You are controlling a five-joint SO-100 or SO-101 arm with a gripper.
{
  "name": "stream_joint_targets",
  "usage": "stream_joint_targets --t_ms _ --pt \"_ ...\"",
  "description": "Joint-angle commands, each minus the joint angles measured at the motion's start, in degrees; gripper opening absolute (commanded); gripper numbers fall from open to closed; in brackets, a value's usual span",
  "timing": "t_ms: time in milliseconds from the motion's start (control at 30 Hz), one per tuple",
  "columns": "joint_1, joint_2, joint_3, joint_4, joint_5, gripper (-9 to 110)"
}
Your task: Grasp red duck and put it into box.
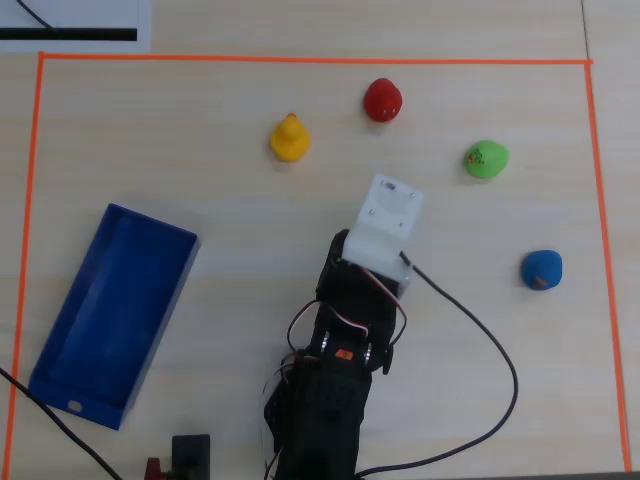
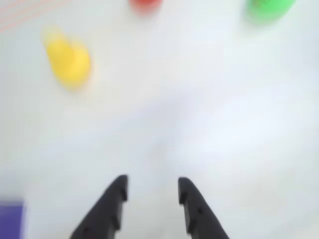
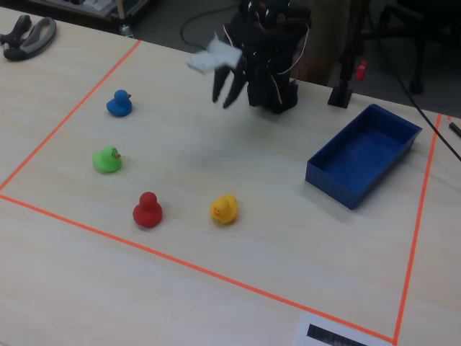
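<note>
A: Where does the red duck (image 1: 382,100) sit?

B: On the pale wooden worktop (image 1: 200,150), inside the orange tape border (image 1: 300,60). In the overhead view it lies near the top edge of that border, between the yellow duck (image 1: 289,138) to its left and the green duck (image 1: 486,159) to its lower right. It touches neither.

A: And the fingers (image 2: 152,191)?

B: In the wrist view the two black tips stand apart with a clear gap between them, and only bare worktop shows in that gap. They hold nothing. That view is blurred, but the red duck (image 2: 145,4) is cut off at the top edge, the yellow duck (image 2: 68,59) sits upper left and the green duck (image 2: 267,9) upper right.

A: How far is the arm from the duck?

B: Well apart. In the fixed view the fingers (image 3: 225,89) hang above the worktop close to the arm's base, while the red duck (image 3: 148,210) rests near the front tape line, just beside the yellow duck (image 3: 224,210).

A: The box (image 1: 66,330)?

B: A long blue open tray at the lower left of the overhead view, set at a slant, nothing inside. In the fixed view the box (image 3: 389,157) is on the right.

A: Anything else?

B: A blue duck (image 1: 541,270) at the right of the overhead view, apart from the rest.
</note>
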Motion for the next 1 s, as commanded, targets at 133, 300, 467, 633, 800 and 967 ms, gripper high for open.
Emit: stream_joint_targets --t_ms 133,300,467,633,800,967 --pt "5.27 -24.87 -26.37 -12.57 -2.29 17" --pt "5.45 -32.52 -35.07 -18.02 -5.01 29" --pt "7.03 -40.25 -35.95 -32.61 -7.03 33" --pt "8.53 -49.39 -35.42 -46.32 -9.67 35" --pt "8.79 -57.39 -35.68 -51.33 -12.74 36" --pt "6.77 -63.81 -34.19 -52.47 -12.30 36"
